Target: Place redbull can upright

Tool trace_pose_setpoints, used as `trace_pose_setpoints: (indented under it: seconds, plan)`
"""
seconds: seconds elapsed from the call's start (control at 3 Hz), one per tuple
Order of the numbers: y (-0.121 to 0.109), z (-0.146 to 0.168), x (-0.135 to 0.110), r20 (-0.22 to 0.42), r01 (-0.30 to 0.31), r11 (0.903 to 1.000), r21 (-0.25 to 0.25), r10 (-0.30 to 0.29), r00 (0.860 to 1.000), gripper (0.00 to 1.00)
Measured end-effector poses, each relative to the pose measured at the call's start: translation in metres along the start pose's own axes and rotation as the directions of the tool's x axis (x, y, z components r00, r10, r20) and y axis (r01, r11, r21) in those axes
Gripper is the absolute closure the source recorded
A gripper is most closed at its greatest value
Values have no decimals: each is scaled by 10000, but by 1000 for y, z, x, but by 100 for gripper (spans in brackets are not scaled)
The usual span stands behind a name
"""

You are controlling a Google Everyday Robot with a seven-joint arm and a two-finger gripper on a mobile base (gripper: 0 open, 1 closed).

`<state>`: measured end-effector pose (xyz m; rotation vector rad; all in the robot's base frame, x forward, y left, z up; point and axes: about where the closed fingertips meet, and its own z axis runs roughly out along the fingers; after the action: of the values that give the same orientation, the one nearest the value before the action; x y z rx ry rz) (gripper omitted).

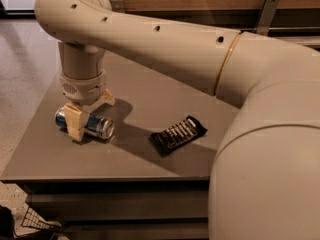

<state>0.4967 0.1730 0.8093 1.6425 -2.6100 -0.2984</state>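
The redbull can (pixel 95 126), blue and silver, lies on its side near the left front of the grey table (pixel 150 94). My gripper (pixel 91 111) points straight down over it. One finger (pixel 75 122) stands in front of the can's middle and touches the table. The other finger (pixel 107 98) is behind the can, with a gap between it and the can. The jaws straddle the can and look open. The front finger hides part of the can's body.
A black snack wrapper (pixel 179 134) lies flat to the right of the can. My arm (pixel 200 54) spans the table's back and right side. The table's left and front edges drop to the floor (pixel 20 64).
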Motion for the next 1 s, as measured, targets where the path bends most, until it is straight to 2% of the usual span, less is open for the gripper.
trace_pose_setpoints:
  seconds: [0.67, 1.0]
  plan:
    - [2, -10, -1, 1, 0, 10000, 0, 0, 10000, 87]
    - [3, -13, -1, 2, 1, 10000, 0, -1, 10000, 100]
